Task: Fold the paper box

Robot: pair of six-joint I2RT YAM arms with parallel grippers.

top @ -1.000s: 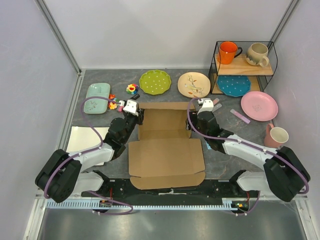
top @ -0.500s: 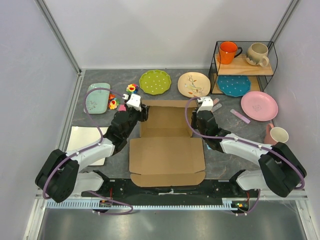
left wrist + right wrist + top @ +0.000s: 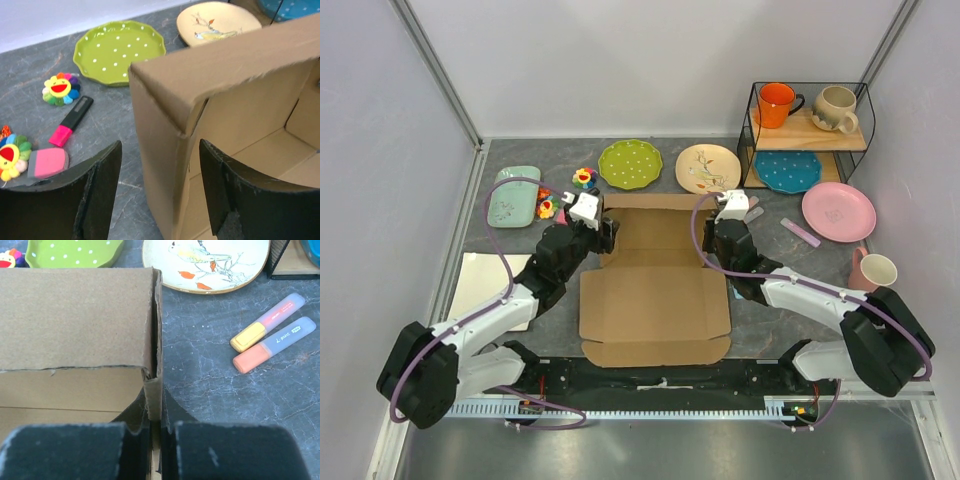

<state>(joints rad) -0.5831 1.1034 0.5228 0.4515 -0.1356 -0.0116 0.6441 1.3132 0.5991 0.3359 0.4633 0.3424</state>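
Jaws on the right gripper [image 3: 152,423] are pressed together on the right-hand wall of the paper box [image 3: 655,310], pinching the thin cardboard edge just under its corner. Those of the left gripper [image 3: 160,145] stand spread, straddling the opposite far corner without clearly touching it. The box sits in the middle of the surface [image 3: 665,148] between the two arms. Nearest the arm bases its near flap [image 3: 655,352] lies flat, and beyond that the broad panel is also flat. Only the far section is raised, with its side walls up and the far wall [image 3: 75,315] folded over at the top. The step in hand looks like forming that far tray, so the left side probably wants a grip to match the right: close on the wall low, near the crease, rather than at the ragged top edge where corrugated board crushes or tears. With both corners held, the walls should be squared together, since pressure from one side alone would likely skew the light box or slide it. Any push ought to go down and inward along the scored lines, not away from the arms. Just past the box lie a pink marker [image 3: 72,120], a flower toy [image 3: 60,89] and two highlighters [image 3: 272,340], then the green plate [image 3: 630,163] and the cream plate [image 3: 708,168]. A box shoved far would run into them.
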